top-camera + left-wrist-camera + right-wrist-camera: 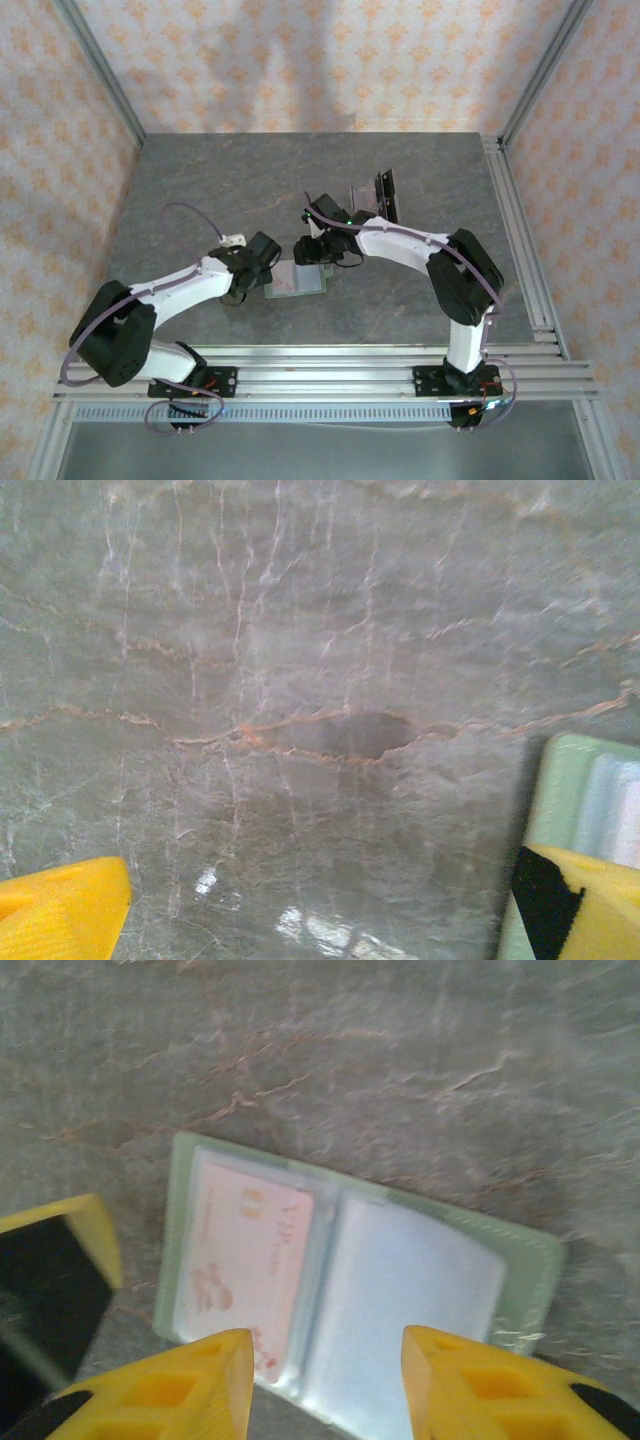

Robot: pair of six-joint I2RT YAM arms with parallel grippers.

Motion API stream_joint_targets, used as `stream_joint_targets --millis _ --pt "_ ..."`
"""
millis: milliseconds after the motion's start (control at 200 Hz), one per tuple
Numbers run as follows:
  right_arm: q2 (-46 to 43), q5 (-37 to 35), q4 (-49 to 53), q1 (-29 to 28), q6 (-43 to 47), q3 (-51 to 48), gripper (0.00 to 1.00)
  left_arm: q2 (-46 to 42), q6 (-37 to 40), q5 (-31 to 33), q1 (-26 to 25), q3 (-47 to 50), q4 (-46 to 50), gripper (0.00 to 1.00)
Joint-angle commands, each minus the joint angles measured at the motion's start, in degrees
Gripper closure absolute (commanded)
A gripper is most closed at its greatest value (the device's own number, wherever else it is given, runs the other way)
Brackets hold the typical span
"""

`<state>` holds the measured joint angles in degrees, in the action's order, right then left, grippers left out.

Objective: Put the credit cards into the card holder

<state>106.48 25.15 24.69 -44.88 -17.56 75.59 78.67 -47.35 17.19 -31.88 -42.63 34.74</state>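
Grey bench (200, 190) holds the open card holder (350, 1280), one credit card (250, 1260) pocketed; my right end effector (330, 1380) hovers spread and empty above it, my left end effector (320, 910) spread beside it; more cards (383, 192), I judge, wait far right

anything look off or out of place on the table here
Nothing spilled or damaged. The card holder lies open with one pale card in a pocket. Only oddity: the dark rack at the back seems to stand on edge.

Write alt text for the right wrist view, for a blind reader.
An open green card holder lies on the grey table, a pale card in its left sleeve. The right hand, yellow fingers apart, holds nothing.
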Motion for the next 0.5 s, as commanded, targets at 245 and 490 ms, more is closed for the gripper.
stream_joint_targets --millis 245,490 --pt "4.81 -4.71 7.13 -0.05 7.10 5.62 0.56 -2.52 1.25 1.56 -0.13 -1.72 3.63 0.00" --pt "7.83 -4.76 7.21 -0.11 7.45 6.62 0.56 -1.77 1.30 0.40 -0.28 -1.47 2.76 0.00"
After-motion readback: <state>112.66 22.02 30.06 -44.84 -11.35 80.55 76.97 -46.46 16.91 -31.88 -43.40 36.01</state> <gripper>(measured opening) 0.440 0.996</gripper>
